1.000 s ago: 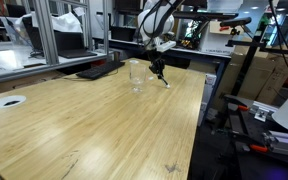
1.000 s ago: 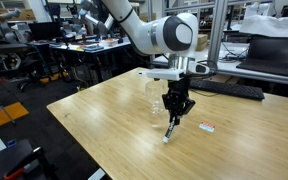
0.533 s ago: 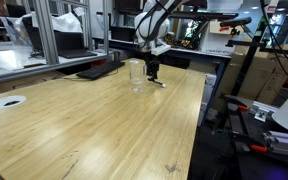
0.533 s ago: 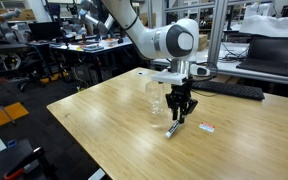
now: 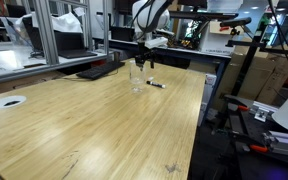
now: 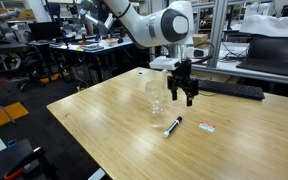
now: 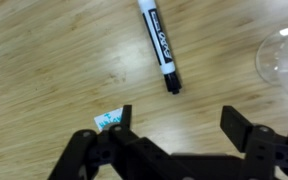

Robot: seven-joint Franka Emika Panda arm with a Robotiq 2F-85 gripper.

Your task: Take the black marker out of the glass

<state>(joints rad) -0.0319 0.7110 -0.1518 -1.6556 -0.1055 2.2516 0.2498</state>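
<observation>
Black marker (image 6: 172,125) now flat on table (image 6: 104,115), fingers (image 7: 246,135) lifted, apart

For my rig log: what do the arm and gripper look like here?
The arm is white with rounded, bulbous joints. The gripper is black and two-fingered, with angular linkage fingers in the wrist view. No markings are legible.
</observation>
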